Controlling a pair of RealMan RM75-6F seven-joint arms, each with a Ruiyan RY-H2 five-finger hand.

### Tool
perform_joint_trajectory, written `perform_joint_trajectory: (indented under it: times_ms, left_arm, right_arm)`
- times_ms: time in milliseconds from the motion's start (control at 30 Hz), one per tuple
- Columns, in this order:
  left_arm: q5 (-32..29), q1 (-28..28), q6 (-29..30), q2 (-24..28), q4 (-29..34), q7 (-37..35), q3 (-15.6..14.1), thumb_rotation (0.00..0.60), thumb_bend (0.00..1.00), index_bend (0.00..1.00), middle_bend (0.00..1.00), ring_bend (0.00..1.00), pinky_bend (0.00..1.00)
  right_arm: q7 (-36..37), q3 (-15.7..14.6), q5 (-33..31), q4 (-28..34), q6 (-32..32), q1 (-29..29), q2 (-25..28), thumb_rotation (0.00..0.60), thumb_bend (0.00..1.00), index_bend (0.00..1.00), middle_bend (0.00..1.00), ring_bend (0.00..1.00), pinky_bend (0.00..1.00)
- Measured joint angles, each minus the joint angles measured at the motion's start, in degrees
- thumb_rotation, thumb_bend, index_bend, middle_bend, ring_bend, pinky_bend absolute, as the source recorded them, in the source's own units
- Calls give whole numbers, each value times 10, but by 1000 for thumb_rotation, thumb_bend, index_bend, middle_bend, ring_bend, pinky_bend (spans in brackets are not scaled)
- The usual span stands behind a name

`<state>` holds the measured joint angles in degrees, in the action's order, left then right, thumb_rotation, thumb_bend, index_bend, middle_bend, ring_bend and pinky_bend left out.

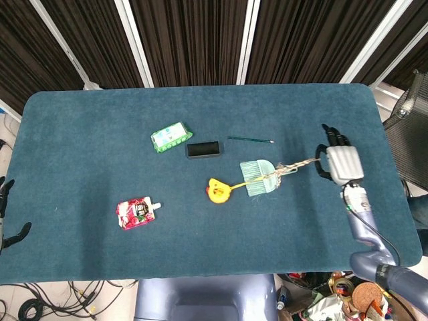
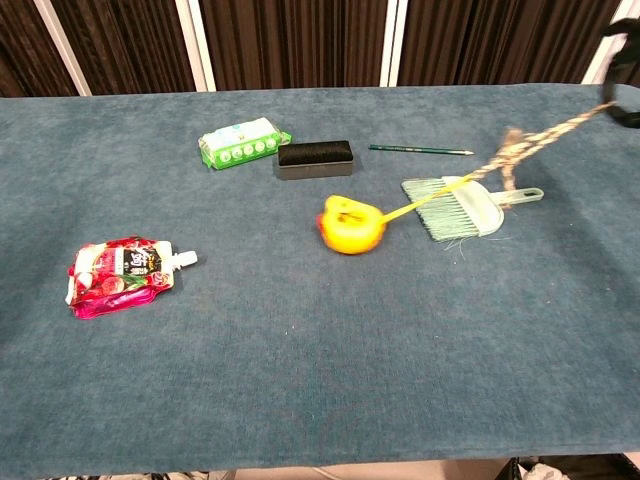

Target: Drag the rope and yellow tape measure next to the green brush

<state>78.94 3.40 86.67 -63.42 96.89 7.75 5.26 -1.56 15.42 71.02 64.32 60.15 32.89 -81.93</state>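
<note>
The green brush (image 1: 257, 176) (image 2: 465, 209) lies right of the table's middle. The yellow tape measure (image 1: 217, 190) (image 2: 350, 226) sits just left of it, its yellow tape running up over the brush to the knotted rope (image 1: 294, 165) (image 2: 535, 143). My right hand (image 1: 342, 162) (image 2: 624, 53) grips the rope's far end, right of the brush and raised off the table. The rope is taut and slants upward. In the head view, only my left hand's dark fingertips (image 1: 5, 194) show at the left edge.
A green wipes packet (image 1: 170, 136) (image 2: 243, 142) and a black case (image 1: 203, 149) (image 2: 315, 158) lie behind the tape measure. A green pencil (image 1: 250, 140) (image 2: 420, 150) lies behind the brush. A red drink pouch (image 1: 136, 212) (image 2: 118, 275) sits at the front left.
</note>
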Motion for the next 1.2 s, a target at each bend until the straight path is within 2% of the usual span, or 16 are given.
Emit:
perform_joint_trajectory:
  times_ms: [300,933,1100,1200]
  left_arm:
    - [0,0,1,-1,0,3,0,600,244,40,0,0,0]
    - [0,0,0,-3,0,9,-1,600,244,39,0,0,0]
    - [-1,0,0,-3,0,9,0,600,244,40,0,0,0]
    - [-2,0,0,-3,1,10,0,600,244,40,0,0,0]
  right_arm:
    - [22,5,-29,-17,3,-30,46,600,448,646,0,32,151]
    - [59,37,-118,-145,-51,-56,73,600,449,648,0,32,151]
    - [66,34,-108,-141,-47,-58,71,600,448,648,0,31,151]
    - [67,27,-82,-116,-29,-54,69,600,448,648,0,31,151]
